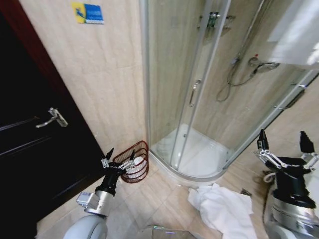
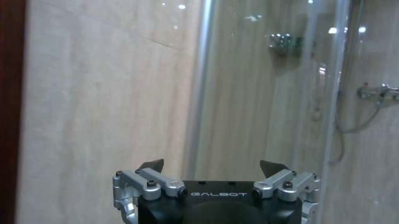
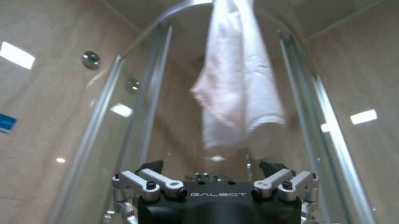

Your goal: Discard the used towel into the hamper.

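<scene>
The hamper, a dark red-brown wire basket, stands on the floor against the wall beside the shower cabin. My left gripper hovers open just in front of its rim; in the left wrist view the left gripper faces the tiled wall and glass. A crumpled white towel lies on the floor tiles before the shower. Another white towel hangs over the top rail of the cabin. My right gripper is open at the right, pointing up; the right gripper sits below that hanging towel, apart from it.
A curved glass shower cabin with a white tray fills the middle. A dark door with a lever handle is on the left. Bare floor tiles lie between hamper and floor towel.
</scene>
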